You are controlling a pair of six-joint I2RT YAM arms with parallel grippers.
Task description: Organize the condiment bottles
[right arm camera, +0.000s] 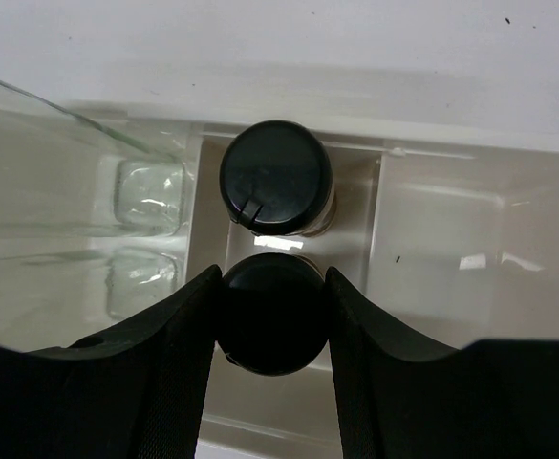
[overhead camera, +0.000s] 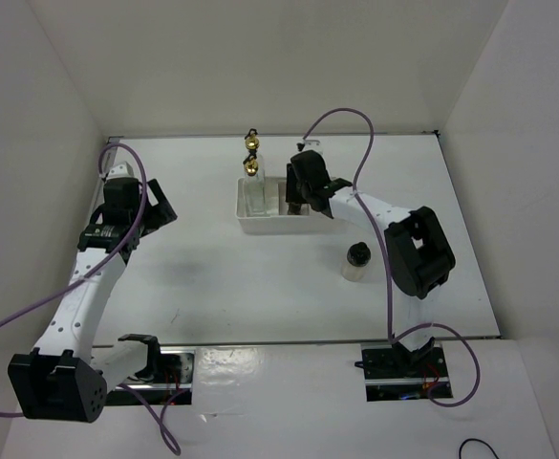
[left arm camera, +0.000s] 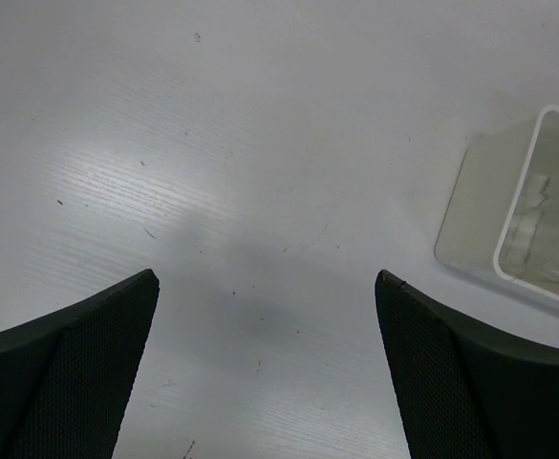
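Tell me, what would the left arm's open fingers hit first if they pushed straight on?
Probably just the bare table; nothing lies between the fingers, and the white tray sits off to the right.

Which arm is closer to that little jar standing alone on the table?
Right. The right gripper is at the tray just beyond the jar; the left gripper is far off to its left.

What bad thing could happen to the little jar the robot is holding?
The held jar in the right end effector sits right next to the other black-capped jar; it might bump and tip it. The tall glass bottles stand just beside, so a sideways swing could knock them.
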